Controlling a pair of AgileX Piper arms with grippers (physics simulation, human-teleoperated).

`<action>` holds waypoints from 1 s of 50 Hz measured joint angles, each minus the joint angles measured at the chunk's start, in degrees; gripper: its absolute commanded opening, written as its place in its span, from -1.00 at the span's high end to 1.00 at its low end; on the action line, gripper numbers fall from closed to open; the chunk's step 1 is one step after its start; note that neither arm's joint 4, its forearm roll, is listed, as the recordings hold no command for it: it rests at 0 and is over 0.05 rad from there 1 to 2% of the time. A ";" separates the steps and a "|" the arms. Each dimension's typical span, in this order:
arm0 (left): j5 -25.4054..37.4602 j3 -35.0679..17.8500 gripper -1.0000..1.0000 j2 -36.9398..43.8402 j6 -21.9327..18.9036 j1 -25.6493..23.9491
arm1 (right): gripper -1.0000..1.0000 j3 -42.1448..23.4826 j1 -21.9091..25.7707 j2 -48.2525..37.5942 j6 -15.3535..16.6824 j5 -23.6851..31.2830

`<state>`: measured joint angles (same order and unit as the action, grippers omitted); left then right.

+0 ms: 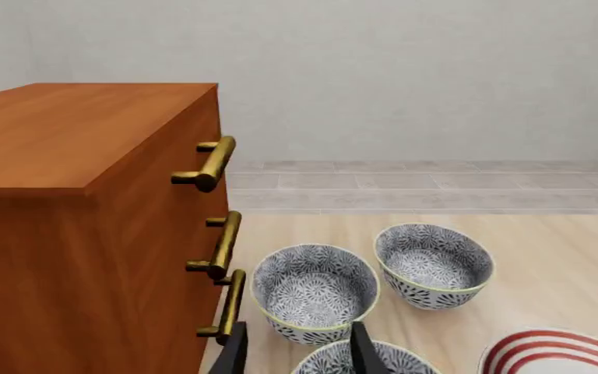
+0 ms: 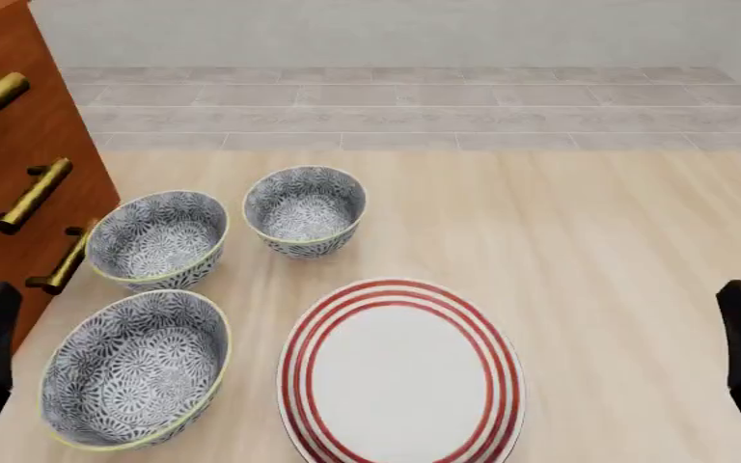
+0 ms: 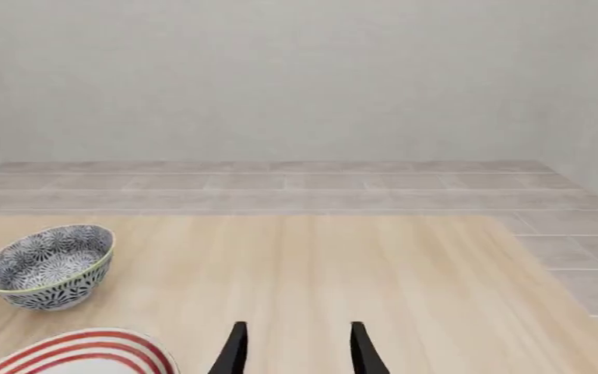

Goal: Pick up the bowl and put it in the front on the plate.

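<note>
Three bowls (image 2: pixel 138 382), one plate (image 2: pixel 401 372); both grippers (image 1: pixel 297 349) (image 3: pixel 297 348) gape, holding nothing.

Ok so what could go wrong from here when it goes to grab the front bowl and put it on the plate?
Three look-alike bowls sit close together, so the left gripper might take the middle bowl instead of the front bowl. The front bowl lies near the wooden cabinet, whose handles stick out, so the arm could knock them. The plate sits close beside it, so a low carry may clip its rim.
</note>
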<state>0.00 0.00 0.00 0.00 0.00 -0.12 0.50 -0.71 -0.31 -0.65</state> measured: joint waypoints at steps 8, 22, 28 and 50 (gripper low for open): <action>0.00 0.00 -1.00 0.00 0.00 0.00 | -1.00 -0.21 -0.04 -0.12 0.40 0.33; 0.00 0.00 -1.00 0.00 0.00 0.00 | -1.00 -2.09 0.89 -5.44 1.59 -2.49; 0.00 0.00 -1.00 0.00 0.00 0.00 | -1.00 -4.65 2.65 -10.91 1.96 -5.23; 0.00 0.00 -1.00 0.00 0.00 0.00 | -1.00 -16.29 10.51 -32.60 5.78 -12.54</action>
<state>0.00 0.00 0.00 0.00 0.00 -16.41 11.01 -33.31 5.47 -13.19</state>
